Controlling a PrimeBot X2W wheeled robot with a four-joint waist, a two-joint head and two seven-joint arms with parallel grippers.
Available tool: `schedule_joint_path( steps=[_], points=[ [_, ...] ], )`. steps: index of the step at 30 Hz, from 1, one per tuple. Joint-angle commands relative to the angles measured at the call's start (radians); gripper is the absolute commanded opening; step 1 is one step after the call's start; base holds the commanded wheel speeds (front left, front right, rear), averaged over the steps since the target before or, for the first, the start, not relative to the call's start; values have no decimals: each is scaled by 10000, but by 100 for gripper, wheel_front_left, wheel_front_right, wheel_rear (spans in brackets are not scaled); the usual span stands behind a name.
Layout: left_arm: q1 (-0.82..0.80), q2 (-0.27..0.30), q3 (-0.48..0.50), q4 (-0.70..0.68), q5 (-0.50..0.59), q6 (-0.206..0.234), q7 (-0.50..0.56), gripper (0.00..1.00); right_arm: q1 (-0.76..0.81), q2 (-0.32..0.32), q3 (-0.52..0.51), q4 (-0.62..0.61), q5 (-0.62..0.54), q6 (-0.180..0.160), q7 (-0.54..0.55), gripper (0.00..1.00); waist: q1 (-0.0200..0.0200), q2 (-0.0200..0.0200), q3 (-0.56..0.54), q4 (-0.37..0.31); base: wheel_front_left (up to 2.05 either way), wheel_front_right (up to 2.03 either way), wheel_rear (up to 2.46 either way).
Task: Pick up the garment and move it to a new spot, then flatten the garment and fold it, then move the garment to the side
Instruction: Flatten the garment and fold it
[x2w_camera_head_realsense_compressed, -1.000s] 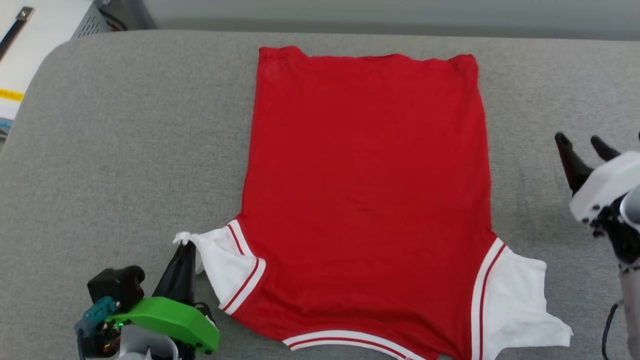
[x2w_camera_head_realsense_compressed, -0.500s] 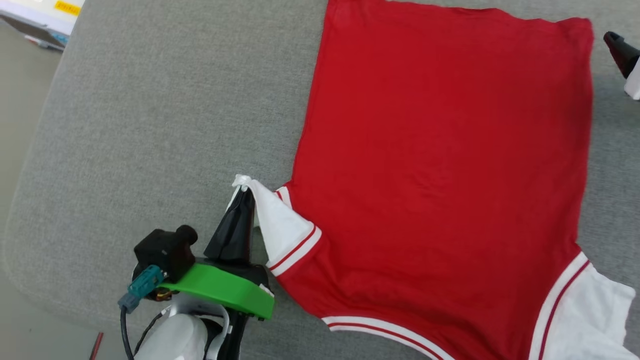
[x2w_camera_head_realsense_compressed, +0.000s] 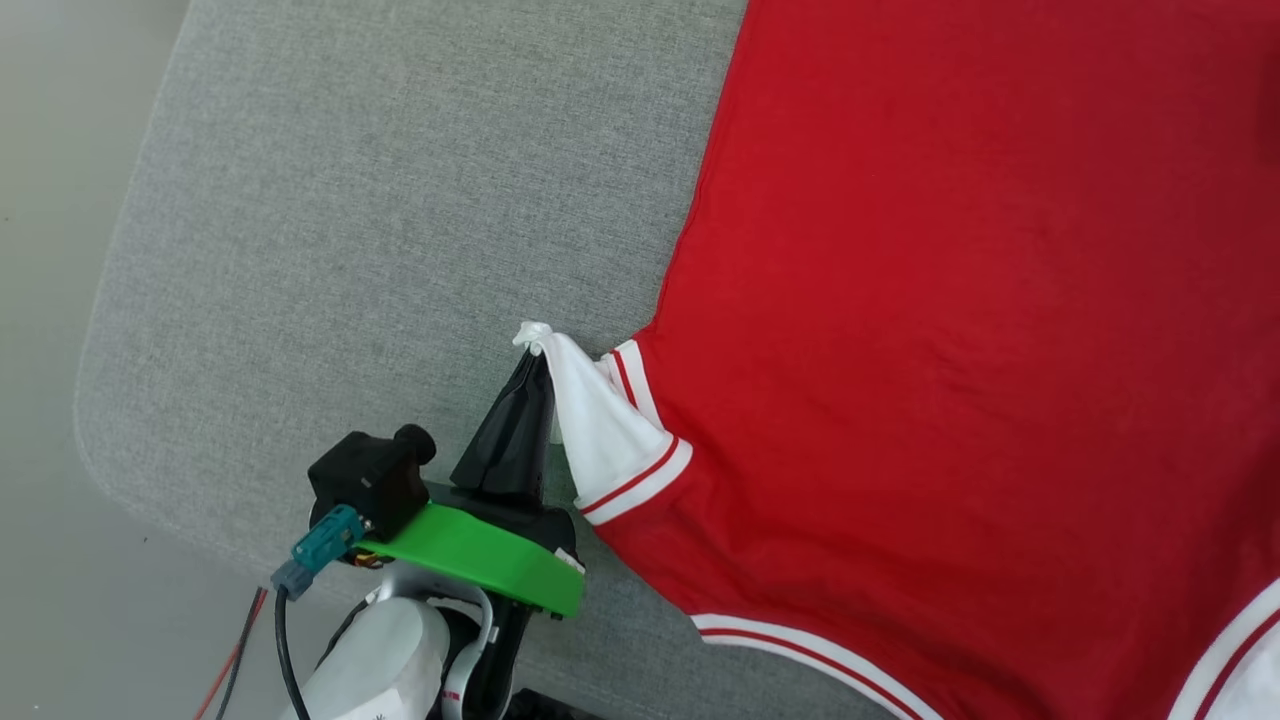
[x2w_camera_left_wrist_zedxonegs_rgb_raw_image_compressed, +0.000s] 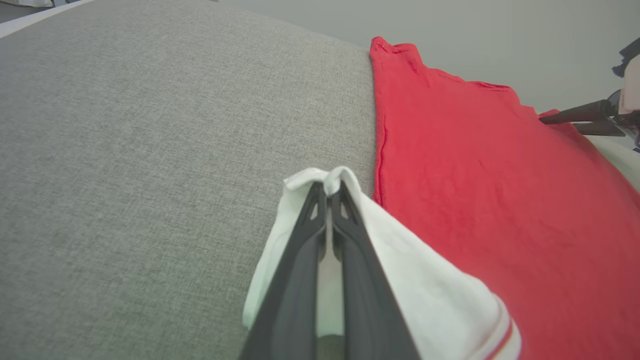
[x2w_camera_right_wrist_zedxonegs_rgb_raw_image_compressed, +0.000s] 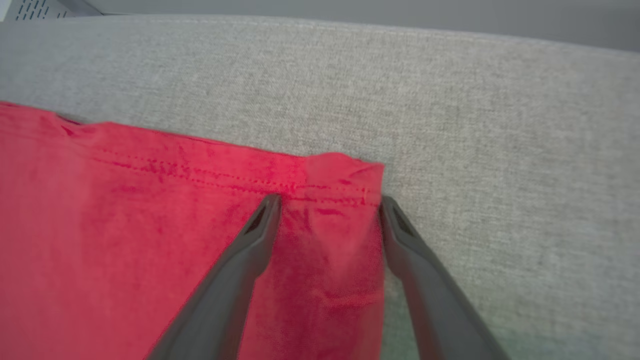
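The garment (x2w_camera_head_realsense_compressed: 950, 350), a red jersey with white sleeves and striped trim, lies spread flat on the grey padded surface with its plain red side up. My left gripper (x2w_camera_head_realsense_compressed: 537, 352) is shut on the tip of the near white sleeve (x2w_camera_head_realsense_compressed: 605, 430), and the pinched cloth is lifted into a small peak. In the left wrist view the sleeve (x2w_camera_left_wrist_zedxonegs_rgb_raw_image_compressed: 400, 260) drapes over the closed fingers of the left gripper (x2w_camera_left_wrist_zedxonegs_rgb_raw_image_compressed: 330, 187). My right gripper (x2w_camera_right_wrist_zedxonegs_rgb_raw_image_compressed: 330, 201) is open, its two fingers straddling the far hem corner of the garment (x2w_camera_right_wrist_zedxonegs_rgb_raw_image_compressed: 125, 225). It also appears at the far edge of the garment (x2w_camera_left_wrist_zedxonegs_rgb_raw_image_compressed: 500, 200) as the right gripper (x2w_camera_left_wrist_zedxonegs_rgb_raw_image_compressed: 556, 123).
The grey padded surface (x2w_camera_head_realsense_compressed: 400, 200) ends in a rounded corner at the left, with pale floor (x2w_camera_head_realsense_compressed: 50, 400) beyond it. Red and black cables (x2w_camera_head_realsense_compressed: 240, 650) hang by my left arm. Bare padding stretches left of the garment and past its far hem (x2w_camera_right_wrist_zedxonegs_rgb_raw_image_compressed: 500, 125).
The head camera has swung left and down, so the whole picture shifted and the right gripper left that view. My left gripper stays shut on the sleeve tip; the sleeve looks more bunched.
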Motion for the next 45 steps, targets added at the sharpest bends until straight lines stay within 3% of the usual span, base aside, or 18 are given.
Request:
schedule_joint_path(
  steps=[1,2,3,4,11,20,30,35,37,38,45],
  points=[
    [-180,-56,63,46,108,-56,-54,0,559,161,28,806,-155,-13,831,100,-1,0,60,82,0,0,0],
    [-165,-74,101,86,127,-77,-57,0,571,190,-73,1120,-188,-13,1324,63,-1,0,36,79,0,0,0],
    [-153,-90,132,109,142,-89,-59,0,554,217,-146,1295,-218,-13,1612,42,-1,0,19,77,0,0,0],
    [-139,-108,171,126,163,-103,-61,0,519,255,-202,1420,-263,-13,1849,1,-1,0,4,75,0,0,0],
    [-27,-151,335,233,281,-130,-67,0,236,222,-227,1222,-539,-13,2076,0,-1,0,-310,-22,0,0,0],
    [400,101,629,654,91,2,-26,0,634,-242,85,-274,64,-13,1687,0,-1,0,-1533,-713,0,0,0],
    [1225,730,1141,948,-273,396,310,0,3870,-916,339,-3158,1658,-13,1624,0,-1,0,-2957,-2045,0,0,0],
    [1756,1007,1362,971,-504,598,526,0,6237,-986,-229,-4855,2160,-13,1529,0,-1,0,-3438,-2649,0,0,0],
    [1924,1103,1423,984,-577,649,604,0,7210,-903,-593,-5564,2200,-13,1494,0,-1,0,-3573,-2840,0,0,0],
    [2192,1273,1465,1016,-681,728,807,0,9188,-411,-1459,-6944,2096,-13,1573,0,-1,0,-3824,-3135,0,0,0],
    [2518,1404,1405,931,-773,865,1099,0,12195,1167,-2741,-8820,1586,-13,1828,0,-1,0,-4040,-3455,0,0,0]
  ],
)
